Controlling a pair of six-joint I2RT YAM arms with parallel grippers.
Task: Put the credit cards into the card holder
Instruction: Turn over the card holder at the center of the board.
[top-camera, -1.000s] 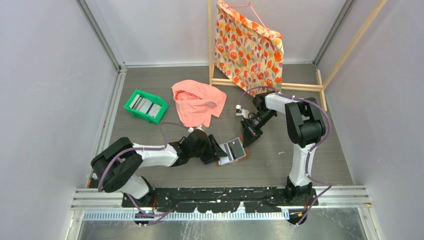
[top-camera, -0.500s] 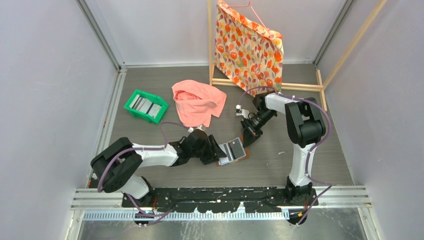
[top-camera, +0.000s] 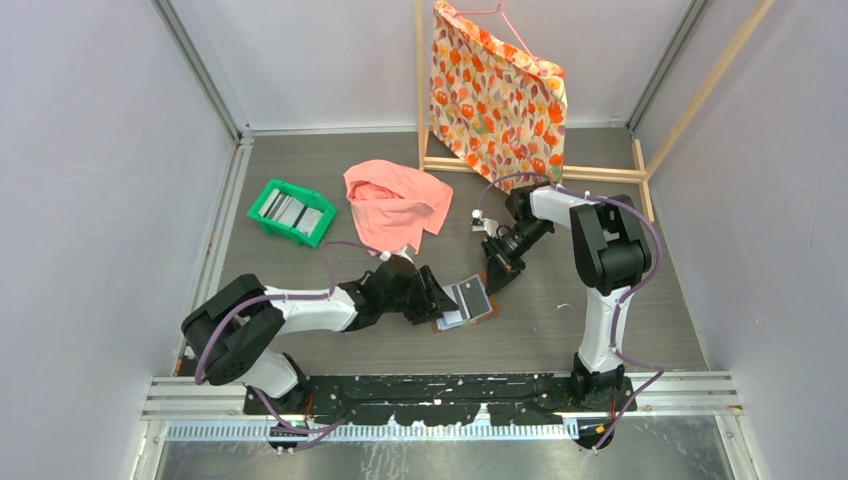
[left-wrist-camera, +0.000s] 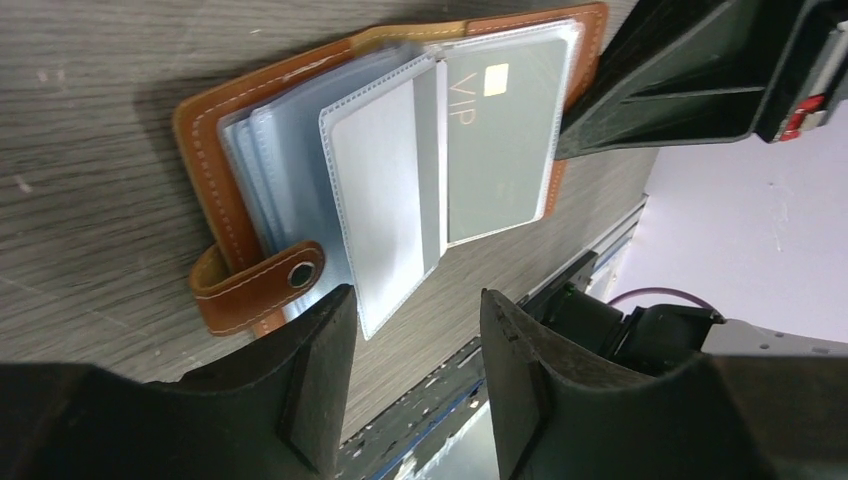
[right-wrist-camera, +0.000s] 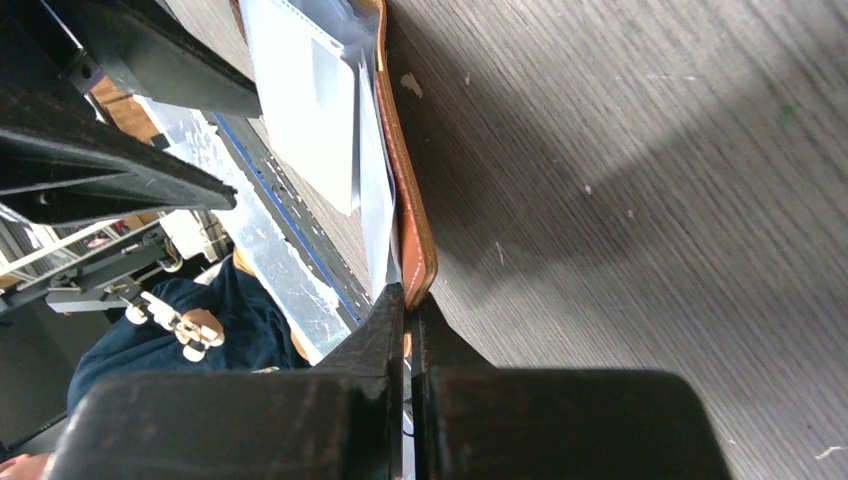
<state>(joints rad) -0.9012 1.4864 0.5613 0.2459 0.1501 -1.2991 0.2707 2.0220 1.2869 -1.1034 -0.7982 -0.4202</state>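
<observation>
Top external view: the card holder lies open on the table between the two grippers. The left gripper is at its left edge and the right gripper at its far right corner. Several credit cards sit in the green tray, well apart from the holder.

Left wrist view: the holder's clear sleeves are fanned out, and one grey VIP card is seated in a sleeve. The left fingers stand spread and hold nothing. A loose sleeve edge reaches between them, unpinched.

Right wrist view: the right fingers are closed on the brown cover's rim, pinching it between their tips.

Assessment: one card is visibly stowed and the tray's cards are outstanding, so most of the task is judged to remain.
</observation>
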